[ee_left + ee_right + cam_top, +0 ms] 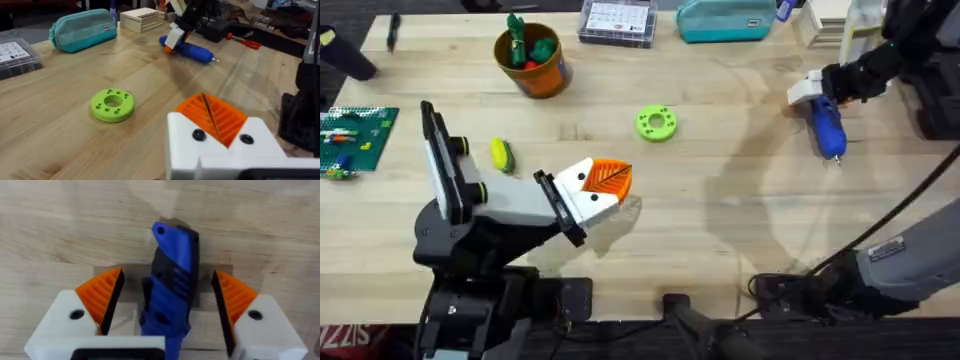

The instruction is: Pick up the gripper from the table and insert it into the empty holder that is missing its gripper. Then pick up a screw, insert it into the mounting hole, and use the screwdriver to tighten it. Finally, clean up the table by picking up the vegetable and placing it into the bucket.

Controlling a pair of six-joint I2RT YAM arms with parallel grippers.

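The blue screwdriver (828, 125) lies on the table at the far right. My right gripper (807, 92) is down over its far end. In the right wrist view that gripper (167, 277) is open, with the screwdriver (172, 280) between its orange pads and a gap on each side. My left gripper (608, 182) is at mid-table and shut, its orange pads (212, 116) pressed together with nothing between them. The yellow-green vegetable (501, 155) lies left of it. The orange bucket (530, 58) stands at the back left. The loose gripper, the empty holder and the screw are out of view.
A green disc with holes (655, 123) sits mid-table. A clear parts box (617, 22), a teal pouch (725, 20) and a wooden box (142, 19) line the back edge. A green board (352, 140) lies at the far left.
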